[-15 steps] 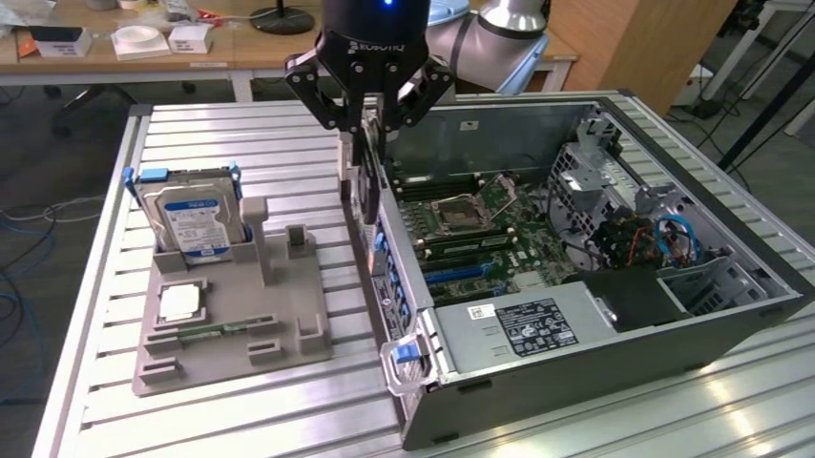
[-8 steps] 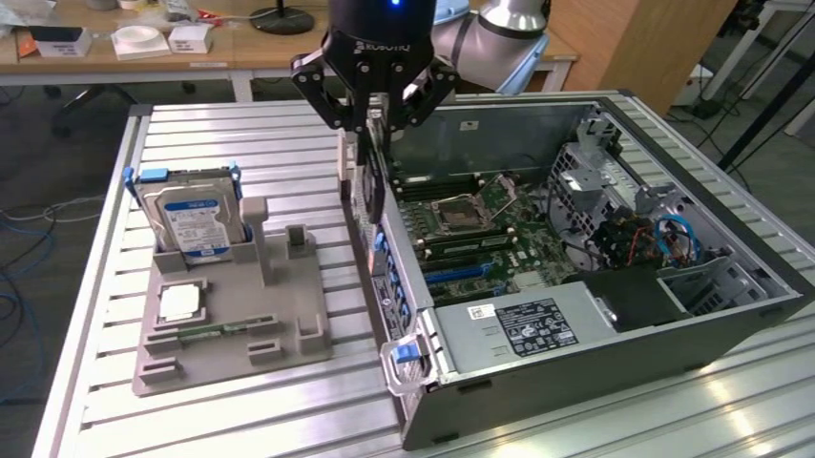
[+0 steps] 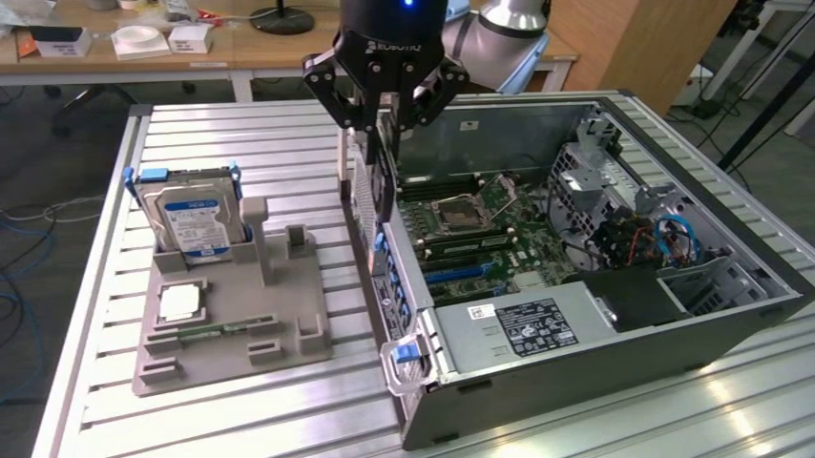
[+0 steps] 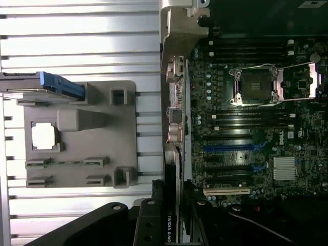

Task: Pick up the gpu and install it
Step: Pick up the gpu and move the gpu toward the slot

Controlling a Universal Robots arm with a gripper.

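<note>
My gripper [image 3: 386, 119] is shut on the gpu [image 3: 373, 176], a thin dark card with a perforated silver bracket. The card hangs upright below the fingers. It is held over the rear wall of the open computer case [image 3: 713, 324], at the edge of the motherboard [image 3: 484, 239]. In the wrist view the gpu [image 4: 172, 179] is seen edge-on between my fingers [image 4: 154, 210], lined up along the case's rear wall beside the motherboard [image 4: 256, 118]. Its long blue slots [image 4: 233, 147] lie just to the board side of the card.
A grey holder tray [image 3: 229, 315] sits on the slatted table at the exterior view's left. It carries an upright hard drive [image 3: 191, 215], a square chip [image 3: 181, 302] and a narrow memory stick [image 3: 223, 329]. A power supply [image 3: 522, 324] fills the case's near side.
</note>
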